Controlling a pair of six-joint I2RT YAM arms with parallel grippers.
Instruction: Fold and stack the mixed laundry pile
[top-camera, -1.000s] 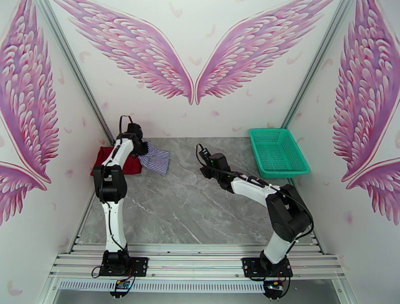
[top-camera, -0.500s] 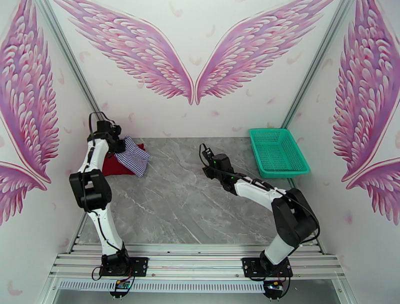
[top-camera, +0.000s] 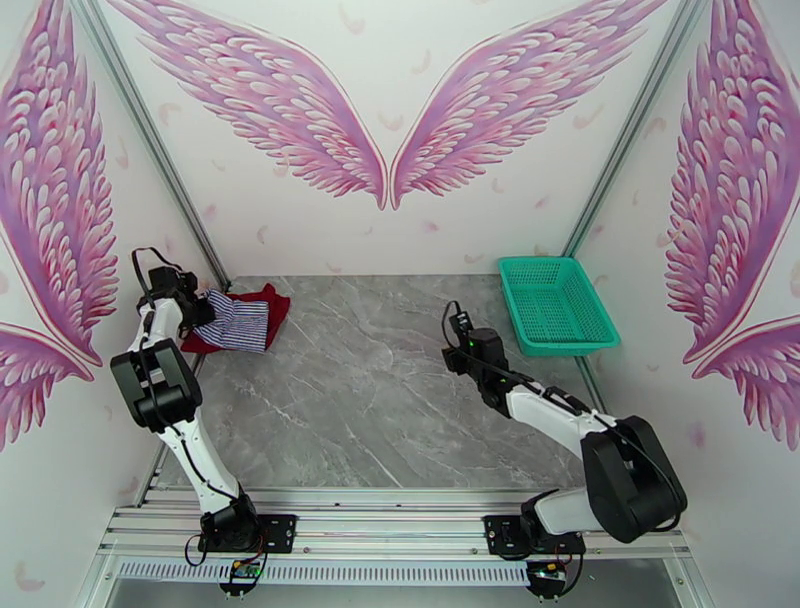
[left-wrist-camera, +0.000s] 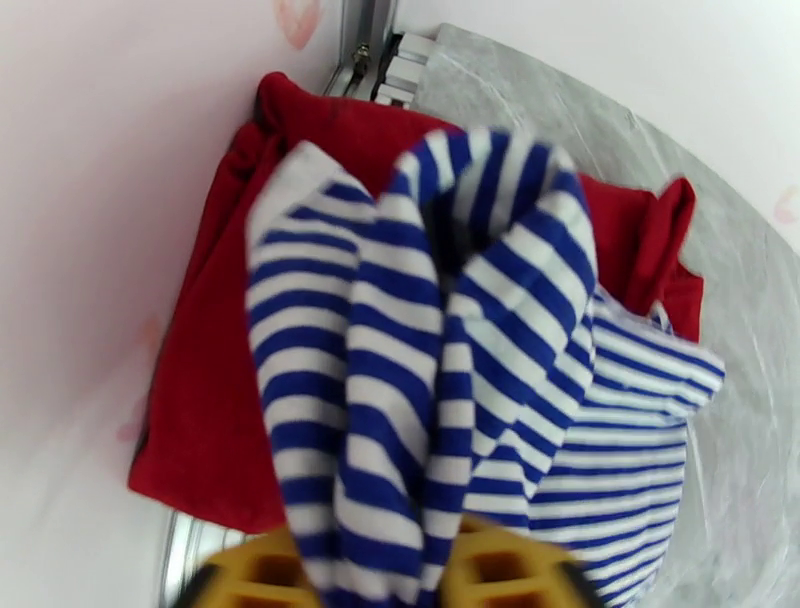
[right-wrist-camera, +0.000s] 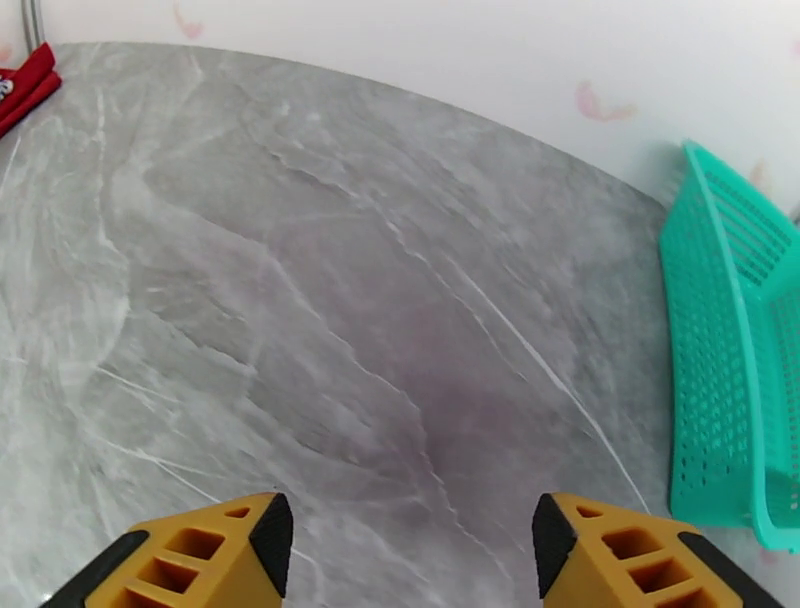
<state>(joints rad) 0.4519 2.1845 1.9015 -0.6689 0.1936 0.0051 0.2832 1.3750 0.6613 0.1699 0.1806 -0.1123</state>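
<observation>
Dark red and plain, the T-shirt (top-camera: 268, 300) lies flat in the desk's (top-camera: 380, 400) far left corner, with the blue-and-white striped shirt (top-camera: 238, 322) crumpled on top. The left wrist view adds striped folds running between the left end effector's (left-wrist-camera: 380, 575) parted fingers; whether they grip is unclear. The right end effector (right-wrist-camera: 410, 545) hangs wide and empty above bare marble beside the teal mesh basket (right-wrist-camera: 720, 350).

The top camera looks down from behind on the whole grey marbled tabletop (top-camera: 380, 400); the wrist cameras sit close above it, the right sharing the teal plastic mesh basket (right-wrist-camera: 715, 330) at frame right.
</observation>
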